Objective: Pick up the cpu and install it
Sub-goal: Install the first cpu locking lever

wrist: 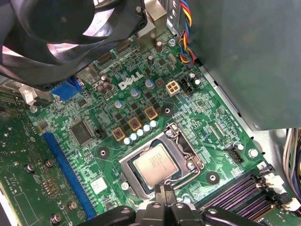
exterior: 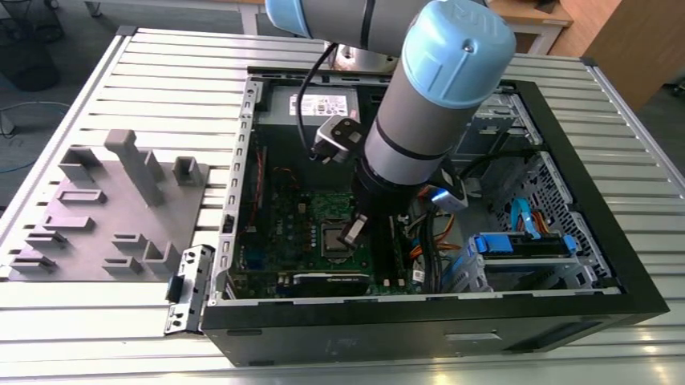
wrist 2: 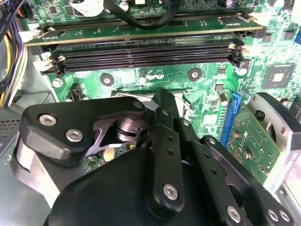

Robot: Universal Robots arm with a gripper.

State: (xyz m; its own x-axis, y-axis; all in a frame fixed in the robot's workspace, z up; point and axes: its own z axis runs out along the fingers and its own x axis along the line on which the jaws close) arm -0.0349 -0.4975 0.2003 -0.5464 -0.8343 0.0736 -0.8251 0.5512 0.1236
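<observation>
Gripper (wrist: 164,200) hangs low inside the open computer case (exterior: 599,313), directly over the socket frame (wrist: 181,141) near the middle of the motherboard (wrist: 221,117). In the first wrist view the fingertips sit pressed together at the cpu's near edge, apparently clenched on nothing; contact with the chip cannot be settled.

The cpu (wrist: 155,165) lies flat and square inside the socket frame, apparently seated already.

Handling judgement: light, stiff, thin, with a smooth metal lid that offers little friction; the underside contacts are likely fragile. Hold it by two opposite edges, kept level.

Memory slots (wrist 2: 146,52) run along the motherboard edge beside the socket. The case rests on a slatted metal table (exterior: 160,72); a grey fixture block (exterior: 107,208) stands toward the exterior view's left table edge.
</observation>
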